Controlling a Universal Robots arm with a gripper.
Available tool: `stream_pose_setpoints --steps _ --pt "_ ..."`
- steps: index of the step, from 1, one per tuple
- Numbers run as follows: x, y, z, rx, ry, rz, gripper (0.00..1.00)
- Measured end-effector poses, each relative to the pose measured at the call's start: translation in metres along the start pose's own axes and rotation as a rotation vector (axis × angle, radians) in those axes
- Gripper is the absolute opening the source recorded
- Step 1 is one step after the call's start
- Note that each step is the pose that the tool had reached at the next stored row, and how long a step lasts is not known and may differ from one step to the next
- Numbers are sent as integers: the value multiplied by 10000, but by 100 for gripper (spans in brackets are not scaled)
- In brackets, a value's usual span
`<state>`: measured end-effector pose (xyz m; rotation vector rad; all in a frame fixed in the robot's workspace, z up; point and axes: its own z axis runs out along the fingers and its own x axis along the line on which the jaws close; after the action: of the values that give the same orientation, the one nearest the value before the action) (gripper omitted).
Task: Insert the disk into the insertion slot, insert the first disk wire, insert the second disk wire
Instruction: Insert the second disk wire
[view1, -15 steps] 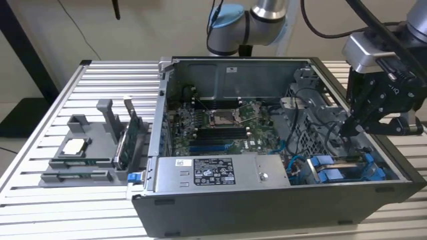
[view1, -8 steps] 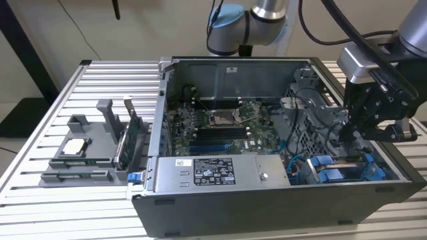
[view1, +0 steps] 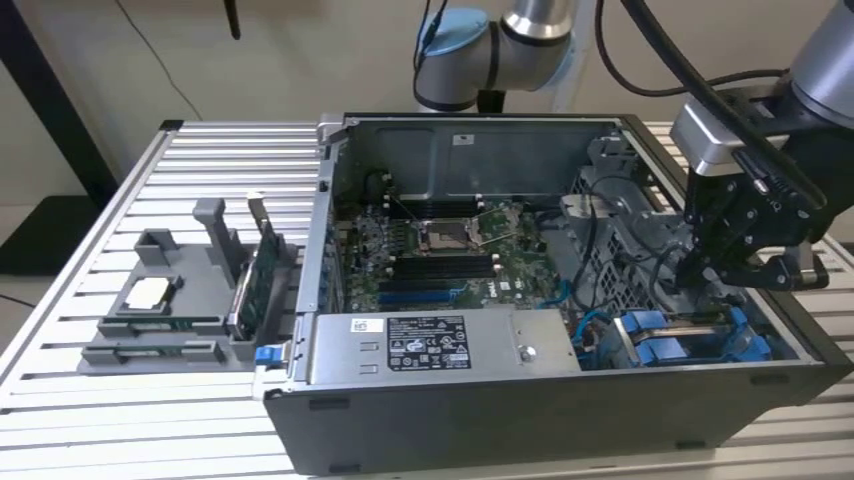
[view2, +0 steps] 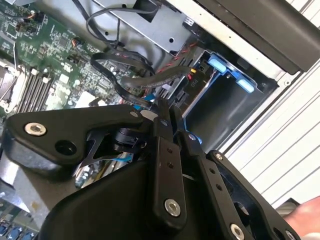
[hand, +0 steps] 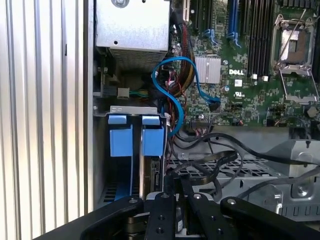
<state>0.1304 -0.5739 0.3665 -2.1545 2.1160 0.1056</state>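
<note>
The disk (hand: 151, 176) stands edge-on in the insertion slot (hand: 134, 109) of the dark drive cage, under its bright blue carrier frame (hand: 152, 140). A second blue frame (hand: 120, 140) sits beside it. In the exterior view the blue frames (view1: 667, 338) show at the case's front right corner, with my gripper (view1: 686, 282) lowered just above them. In both wrist views the gripper (hand: 177, 184) (view2: 163, 111) has its fingers drawn close together. They look shut on the end of a black disk wire (hand: 200, 172) that loops over the cage. The connector itself is hidden by the fingers.
The open case (view1: 561, 420) lies on a slatted table. It holds the motherboard (view1: 441, 250), a grey power supply (view1: 441, 345), a blue cable (hand: 175, 95) and loose black cables (view2: 120, 65). A grey fixture with green cards (view1: 254, 280) stands at the exterior view's left. A hand (view2: 305, 210) shows beside the case.
</note>
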Motion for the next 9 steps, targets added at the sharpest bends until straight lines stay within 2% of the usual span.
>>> stream_pose_setpoints --steps 9 --pt "5 2 37 0 3 0 16"
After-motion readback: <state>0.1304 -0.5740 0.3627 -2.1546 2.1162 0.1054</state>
